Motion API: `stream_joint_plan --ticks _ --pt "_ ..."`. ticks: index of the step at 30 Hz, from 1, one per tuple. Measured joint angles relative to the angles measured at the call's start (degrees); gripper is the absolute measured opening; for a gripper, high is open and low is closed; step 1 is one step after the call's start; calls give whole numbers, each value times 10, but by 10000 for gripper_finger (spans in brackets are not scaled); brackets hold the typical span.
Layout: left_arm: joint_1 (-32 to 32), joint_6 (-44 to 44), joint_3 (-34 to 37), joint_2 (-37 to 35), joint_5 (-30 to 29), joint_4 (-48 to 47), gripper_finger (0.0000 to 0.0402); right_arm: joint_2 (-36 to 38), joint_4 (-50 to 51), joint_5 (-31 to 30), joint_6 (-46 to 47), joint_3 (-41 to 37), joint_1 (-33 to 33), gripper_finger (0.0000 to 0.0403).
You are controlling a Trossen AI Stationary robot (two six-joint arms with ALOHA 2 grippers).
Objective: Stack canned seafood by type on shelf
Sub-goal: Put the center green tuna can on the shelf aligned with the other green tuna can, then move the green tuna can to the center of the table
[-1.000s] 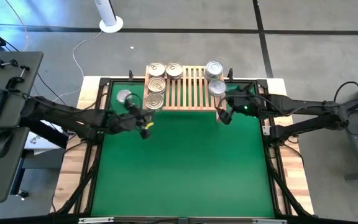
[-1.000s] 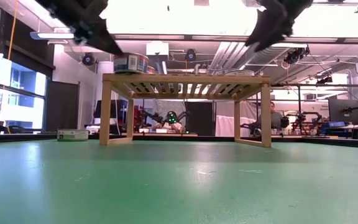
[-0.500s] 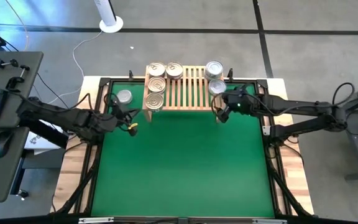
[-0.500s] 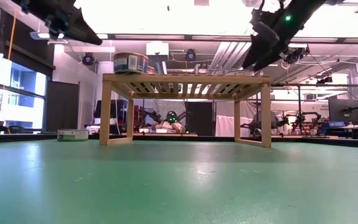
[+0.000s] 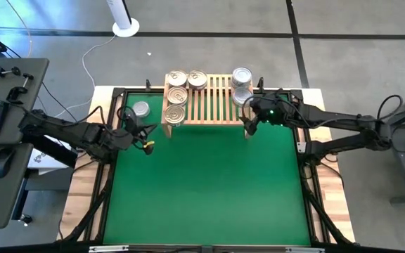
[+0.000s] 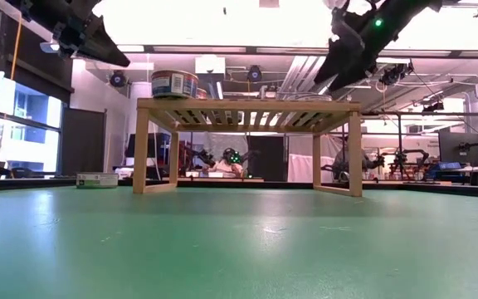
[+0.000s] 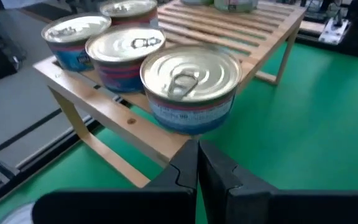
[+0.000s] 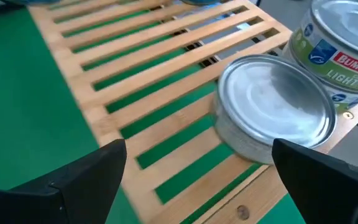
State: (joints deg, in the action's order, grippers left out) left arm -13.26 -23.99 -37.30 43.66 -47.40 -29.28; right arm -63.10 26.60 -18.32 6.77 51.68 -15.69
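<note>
Shelf [image 5: 209,98], far edge of green mat [image 5: 209,183]: gold-topped tins [image 5: 176,95] left end, silver tin [image 8: 272,115] right end. Spare tin [image 5: 140,109] lay on mat. Right gripper [image 8: 197,171] was spread off-centre, silver tin towards its right finger; it should be centred before descent. Left gripper [image 7: 197,171] was pressed together. "LIGHT TUNA" was read on stacked can [image 8: 344,43].

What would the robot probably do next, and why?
Probably centre the open right hand over the silver tin lying just ahead of it on the shelf, since its fingers do not yet straddle it. The left hand waits shut beside the shelf.
</note>
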Motion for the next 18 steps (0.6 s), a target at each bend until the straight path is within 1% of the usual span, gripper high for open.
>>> stream_joint_plan --ticks 3,5,9,13,15,18 --pt "0 -20 0 0 5 -16 0 16 8 7 15 0 16 399" --pt "0 -39 0 0 5 -30 0 28 2 22 23 0 30 399" --pt "14 -112 0 1 2 -69 0 25 -25 48 35 0 70 399" --pt "61 -190 0 4 -1 -145 0 1 -55 42 33 0 122 399" --pt "92 -222 0 6 -3 -177 0 -14 -71 19 33 0 149 399" --pt "160 -227 0 14 12 -184 0 -39 -90 -21 24 0 183 399"
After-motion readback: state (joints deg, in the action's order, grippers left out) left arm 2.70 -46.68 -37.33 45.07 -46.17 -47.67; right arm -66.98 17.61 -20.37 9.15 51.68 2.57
